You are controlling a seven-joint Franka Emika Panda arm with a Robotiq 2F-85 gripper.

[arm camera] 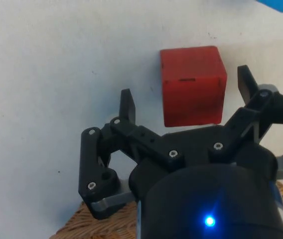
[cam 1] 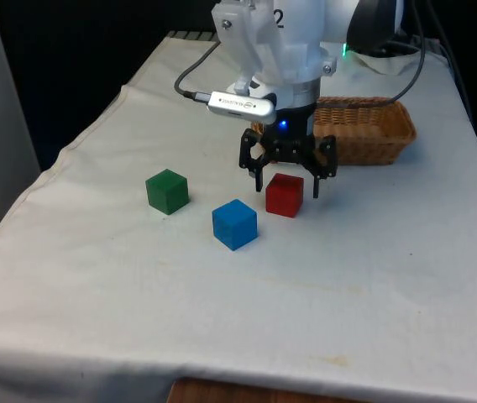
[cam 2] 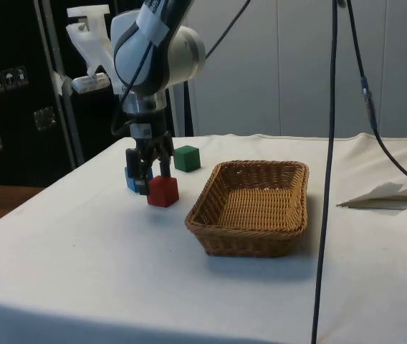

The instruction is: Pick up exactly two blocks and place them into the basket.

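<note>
A red block [cam 1: 285, 195] [cam 2: 163, 191] [arm camera: 191, 84] rests on the white cloth. My gripper [cam 1: 287, 188] [cam 2: 152, 178] [arm camera: 186, 92] is open and low over it, one finger on each side, with neither touching it. The wrist view has the block nearer one finger than the other. A blue block [cam 1: 235, 223] [cam 2: 130, 180] sits just beside the red one toward the front view's left, partly hidden by the fingers in the side view. A green block [cam 1: 167, 191] [cam 2: 187, 158] lies further left. The wicker basket [cam 1: 378, 149] [cam 2: 246, 244] stands behind the gripper and holds no blocks.
Black cables [cam 2: 330, 143] hang down beside the basket in the side view. A folded white sheet [cam 2: 382, 193] lies on the table past the basket. Open cloth stretches in front of the blocks toward the table's near edge [cam 1: 222, 361].
</note>
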